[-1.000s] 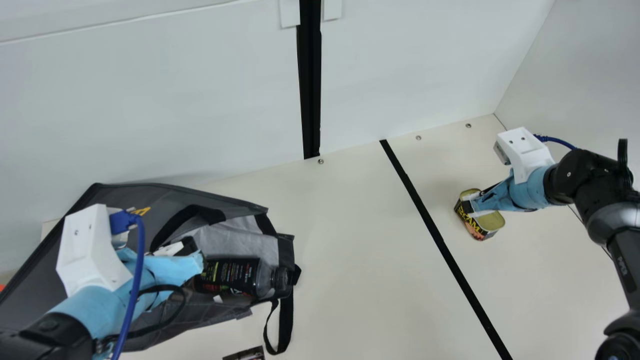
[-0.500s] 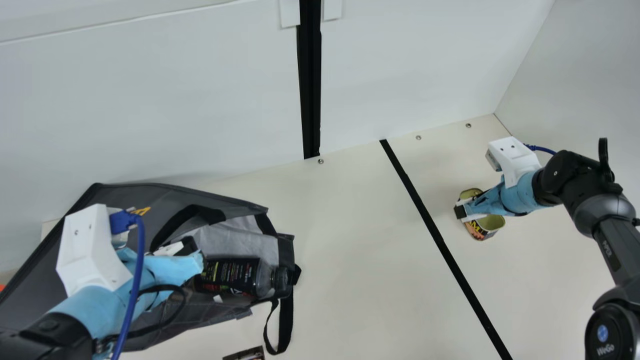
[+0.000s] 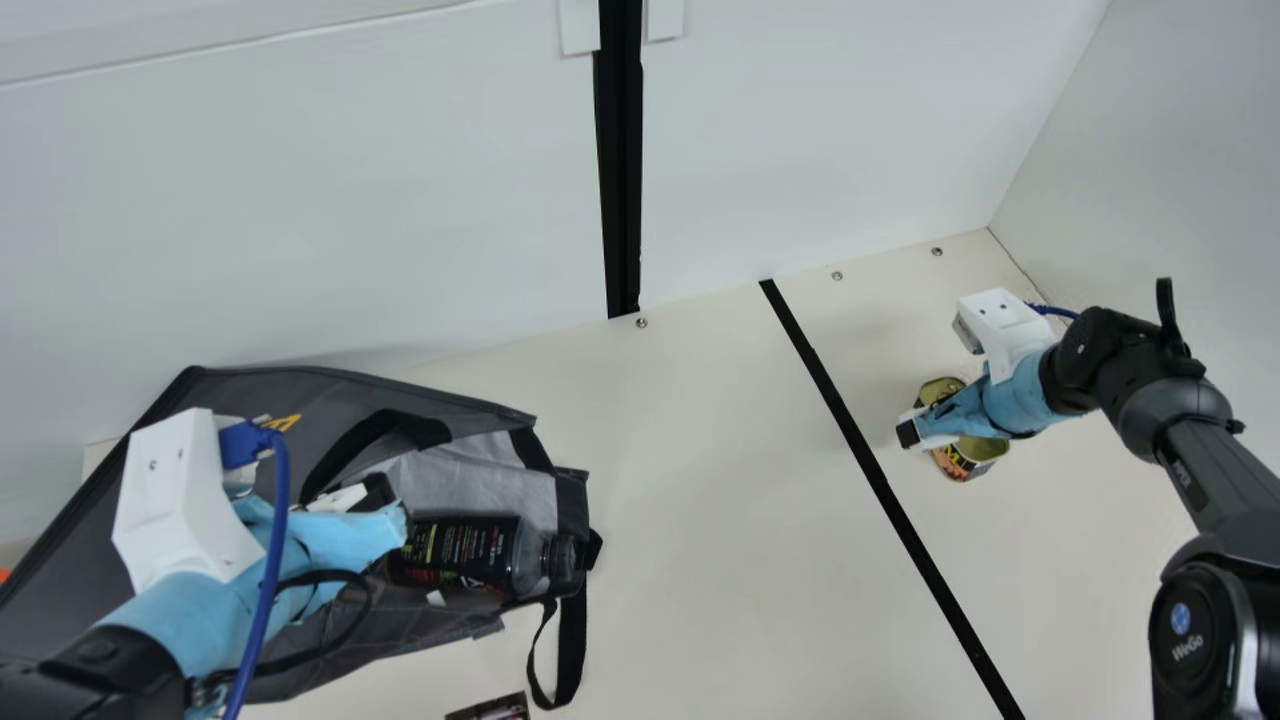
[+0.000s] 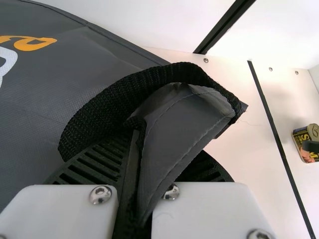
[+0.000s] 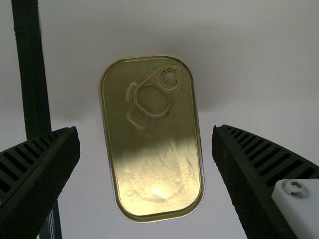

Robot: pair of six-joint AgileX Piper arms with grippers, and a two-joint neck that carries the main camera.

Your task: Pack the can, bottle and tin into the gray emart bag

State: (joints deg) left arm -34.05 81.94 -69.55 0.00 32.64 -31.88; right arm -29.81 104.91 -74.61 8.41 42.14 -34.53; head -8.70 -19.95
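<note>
While wide, tool (image 3: 910, 428) off tin's (image 5: 159, 149) edges.

Left arm (image 3: 105, 650): black casing, light-blue wrapping (image 3: 185, 615)
Left bracket (image 3: 175, 500): white, angular, two small dark dots
Left cable (image 3: 268, 585): bright blue with blue plug (image 3: 242, 443)
Left gripper (image 3: 378, 495): black ribbed fingers (image 4: 97, 167), white mounts (image 4: 57, 209), silvery screws (image 4: 100, 194)
Right arm (image 3: 1225, 478): dark gray link, black rounded joints, light-blue cover (image 3: 1022, 395)
Right bracket (image 3: 1003, 325): white, blocky
Right cable (image 3: 1055, 311): blue, thin
Right gripper (image 3: 910, 432): black, slotted fingers (image 5: 266, 162), silvery hex screw (image 5: 295, 186)
Emblem (image 3: 1181, 618): round, blue, pale lettering beneath
</note>
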